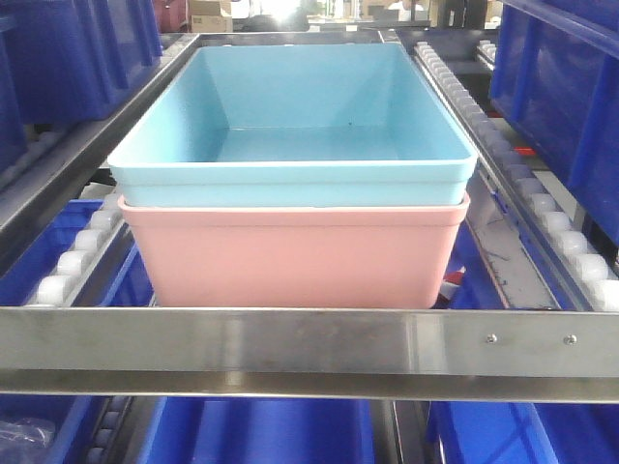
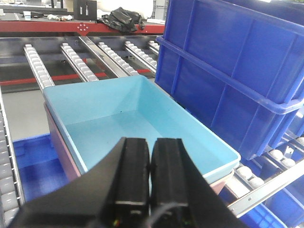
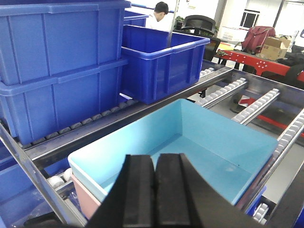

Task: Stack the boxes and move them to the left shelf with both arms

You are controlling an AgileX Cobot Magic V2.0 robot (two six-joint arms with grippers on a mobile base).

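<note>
Where the steel front bar crosses the bay, the two bins sit just behind it on the roller shelf. Light blue bin nested inside the salmon pink bin; blue rim sits above the pink rim, both upright, open tops up, nothing inside. White rollers run along the rails on either side. Dark blue crates stand close beside the stack and on the neighbouring lanes.

Left tool: pads pressed together, nothing between them, held short of the stack, not touching it. Right tool: pads likewise together, gripping nothing, also short of the stack.
</note>
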